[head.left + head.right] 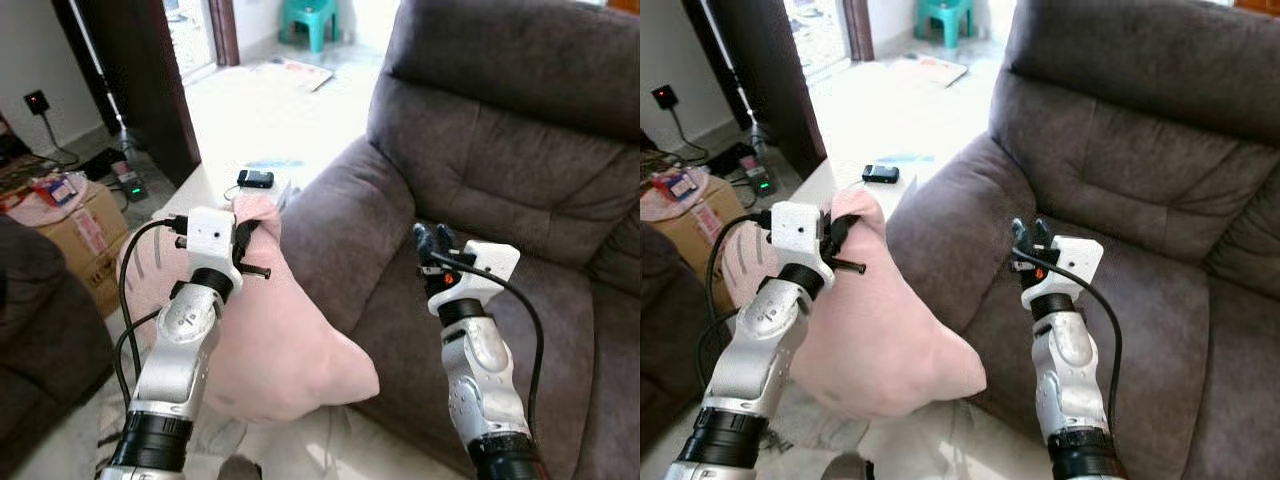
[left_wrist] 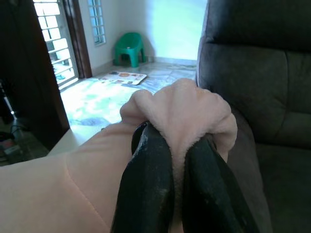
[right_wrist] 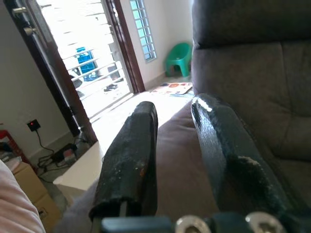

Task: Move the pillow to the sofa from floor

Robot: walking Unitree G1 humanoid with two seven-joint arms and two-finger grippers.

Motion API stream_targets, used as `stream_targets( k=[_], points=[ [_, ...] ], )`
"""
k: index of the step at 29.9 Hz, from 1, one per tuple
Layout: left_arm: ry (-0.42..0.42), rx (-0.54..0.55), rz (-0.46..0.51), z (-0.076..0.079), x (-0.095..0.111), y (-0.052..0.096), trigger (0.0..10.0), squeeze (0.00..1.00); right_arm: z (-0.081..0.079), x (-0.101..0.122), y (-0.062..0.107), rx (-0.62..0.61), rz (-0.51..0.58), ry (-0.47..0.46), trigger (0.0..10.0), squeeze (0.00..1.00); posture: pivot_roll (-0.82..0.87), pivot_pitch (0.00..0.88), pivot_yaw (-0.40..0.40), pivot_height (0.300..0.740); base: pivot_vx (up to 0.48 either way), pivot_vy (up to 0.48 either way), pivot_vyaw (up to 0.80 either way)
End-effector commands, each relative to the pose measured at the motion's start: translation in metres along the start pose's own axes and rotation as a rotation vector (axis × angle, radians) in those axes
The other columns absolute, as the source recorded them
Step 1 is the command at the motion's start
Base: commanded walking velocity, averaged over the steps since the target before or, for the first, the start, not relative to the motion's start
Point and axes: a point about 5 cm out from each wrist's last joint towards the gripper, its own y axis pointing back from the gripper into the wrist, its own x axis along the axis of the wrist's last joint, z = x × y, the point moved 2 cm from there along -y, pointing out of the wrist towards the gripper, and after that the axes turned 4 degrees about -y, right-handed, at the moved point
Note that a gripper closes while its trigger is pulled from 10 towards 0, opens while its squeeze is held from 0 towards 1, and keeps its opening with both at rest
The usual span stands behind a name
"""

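A soft pink pillow (image 1: 285, 345) hangs in the air beside the brown sofa's armrest (image 1: 335, 225), lifted off the floor. My left gripper (image 1: 246, 240) is shut on the pillow's top corner (image 2: 182, 104), the pink cloth bunched between its two black fingers (image 2: 146, 179). My right gripper (image 1: 434, 240) hovers over the sofa seat (image 1: 560, 330), open, with nothing between its fingers (image 3: 133, 145). The pillow's lower part leans against the front of the armrest.
A low white table (image 1: 215, 180) with a small black device (image 1: 256, 178) stands behind the pillow. A cardboard box (image 1: 85, 235) and cables lie at the left. A dark door (image 1: 135, 70) and a green stool (image 1: 310, 18) are further back.
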Motion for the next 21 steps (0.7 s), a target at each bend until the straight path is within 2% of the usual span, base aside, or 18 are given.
stream_targets(
  k=[1,21],
  points=[
    [-0.02,-0.021,0.147,0.006,0.032,-0.006,10.0,0.0,0.002,0.0,0.001,-0.01,0.0,0.007,10.0,0.0,0.1,0.0,-0.028,0.74,0.0,0.0,0.0],
    [-0.008,-0.043,0.11,0.015,0.017,-0.009,10.0,0.0,0.004,-0.011,0.007,-0.034,-0.038,-0.012,10.0,0.0,0.06,0.0,-0.019,0.74,0.0,0.0,-0.03]
  ],
)
